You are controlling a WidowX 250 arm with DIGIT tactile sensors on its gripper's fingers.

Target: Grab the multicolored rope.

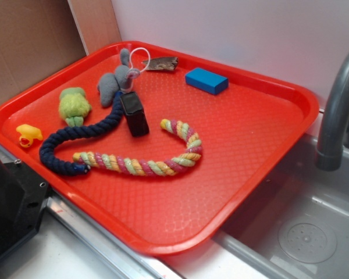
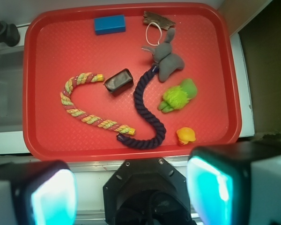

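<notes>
**Rope end crowded by its dark neighbour**

Nearest the wrist camera, the hand (image 2: 131, 187) hangs high above the near rim of the red tray (image 2: 33, 56), its two fingers (image 2: 33, 197) spread wide apart with nothing between them. It is not over the target yet.

The multicolored rope (image 2: 79, 110) lies flat on the tray in a hook shape, well clear of the hand. Its straight end touches, or very nearly touches, the tip of the navy rope (image 2: 147, 117); a descent there could likely pinch both ropes, or drag the dark one along. The hooked end curls close beside the small black block (image 2: 118, 81), so a finger landing there might strike or shove the block. The middle of the long stretch looks the safest spot. Being soft and limp, the rope may sag or slip from a shallow pinch.

Elsewhere on the tray sit the green plush (image 2: 178, 96), yellow toy (image 2: 185, 135), grey mouse toy (image 2: 166, 58), blue block (image 2: 109, 24) and a brownish scrap (image 2: 158, 19) whose nature is unclear. The fingertips are cut off by the frame, and the exterior view shows only part of the arm.
</notes>
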